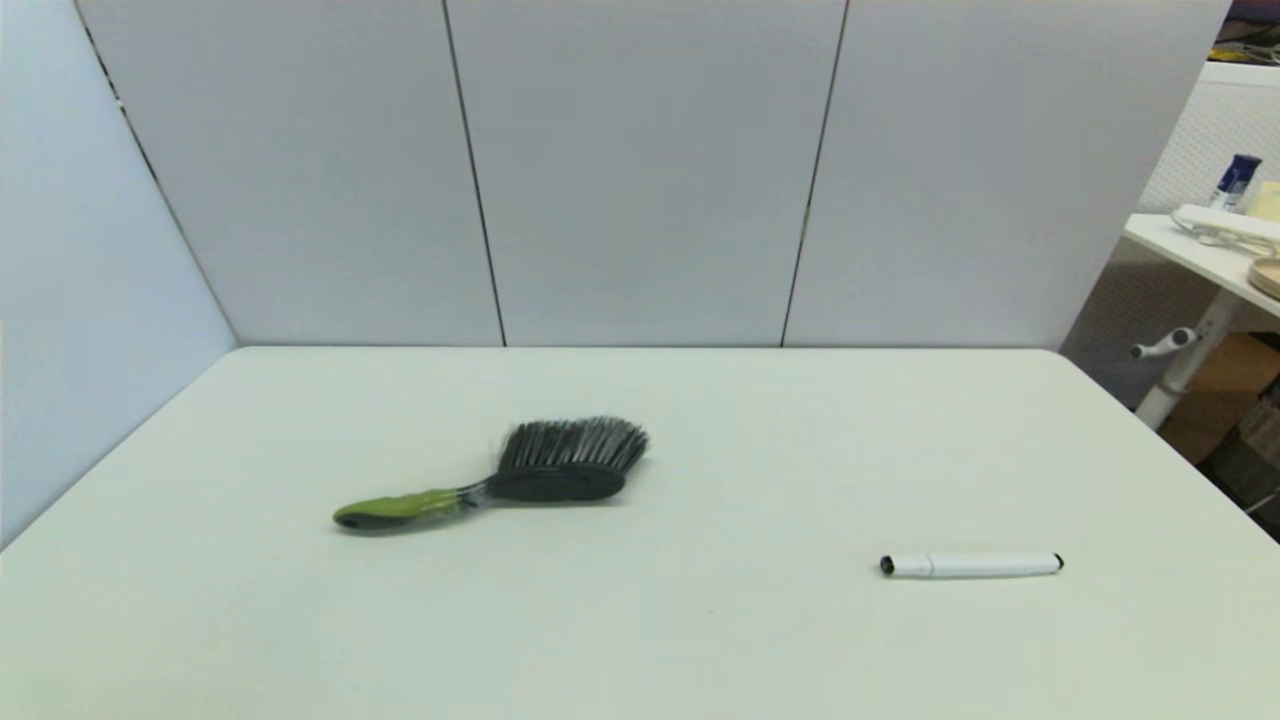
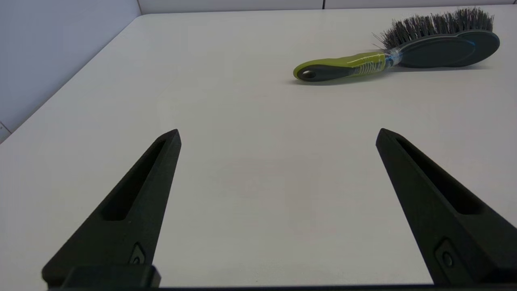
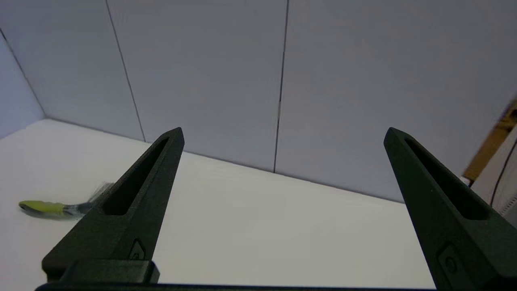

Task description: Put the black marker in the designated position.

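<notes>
The black marker (image 1: pixel 970 565), a slim white barrel with small black tips, lies flat on the white table (image 1: pixel 760 420) at the front right, lengthwise left to right. Neither arm shows in the head view. My left gripper (image 2: pixel 278 135) stands open low over the left side of the table, nothing between its fingers. My right gripper (image 3: pixel 282 135) is open too, raised and facing the grey back wall panels (image 3: pixel 202 72) with their thin dark seam (image 3: pixel 280 101). The marker is hidden in both wrist views.
A green-handled brush with dark bristles (image 1: pixel 510 480) lies left of centre, handle pointing left; the same brush (image 2: pixel 404 56) shows beyond the left gripper. Grey panels (image 1: pixel 640 170) close the back and left. A side table with clutter (image 1: pixel 1220 250) stands off the right edge.
</notes>
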You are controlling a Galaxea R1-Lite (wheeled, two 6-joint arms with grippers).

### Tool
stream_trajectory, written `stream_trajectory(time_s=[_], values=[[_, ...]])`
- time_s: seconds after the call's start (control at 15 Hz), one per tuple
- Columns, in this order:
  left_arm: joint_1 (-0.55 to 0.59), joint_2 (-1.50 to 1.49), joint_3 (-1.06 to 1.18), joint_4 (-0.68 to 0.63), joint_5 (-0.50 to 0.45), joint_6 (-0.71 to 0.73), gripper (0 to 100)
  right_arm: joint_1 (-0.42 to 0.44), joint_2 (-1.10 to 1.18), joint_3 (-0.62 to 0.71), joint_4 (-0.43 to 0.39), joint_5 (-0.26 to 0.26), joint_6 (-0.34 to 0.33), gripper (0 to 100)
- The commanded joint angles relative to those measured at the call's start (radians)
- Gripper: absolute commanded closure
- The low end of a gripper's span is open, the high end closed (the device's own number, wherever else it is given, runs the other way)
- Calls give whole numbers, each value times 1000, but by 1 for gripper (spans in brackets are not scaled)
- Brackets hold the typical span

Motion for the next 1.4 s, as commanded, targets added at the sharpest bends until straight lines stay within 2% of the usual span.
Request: stream_trajectory(time_s=[0.07,0.27,0.33,0.4,0.47,0.53,0.6,0.67,0.73,0.87,0.93,1.0,1.2,1.33,1.4], values=[[1,1,0,0,0,1,0,19,357,-188,2,-1,-17,0],[1,1,0,0,0,1,0,59,434,-197,37,-29,-15,0],[1,1,0,0,0,1,0,85,457,-216,61,-67,-5,0],[1,1,0,0,0,1,0,119,488,-239,103,-133,28,0],[1,1,0,0,0,1,0,168,520,-277,158,-227,106,0],[-1,1,0,0,0,1,0,253,569,-344,242,-366,252,0],[1,1,0,0,0,1,0,318,612,-401,315,-467,376,0],[1,1,0,0,0,1,0,361,661,-453,385,-546,502,0],[-1,1,0,0,0,1,0,390,707,-490,437,-601,612,0],[1,1,0,0,0,1,0,411,770,-544,508,-653,821,0],[1,1,0,0,0,1,0,419,796,-562,569,-682,936,0],[1,1,0,0,0,1,0,422,814,-575,629,-699,1012,0],[1,1,0,0,0,1,0,425,866,-614,848,-707,1290,0],[1,1,0,0,0,1,0,418,908,-636,1012,-707,1528,0],[1,1,0,0,0,1,0,419,925,-650,1088,-699,1626,0]])
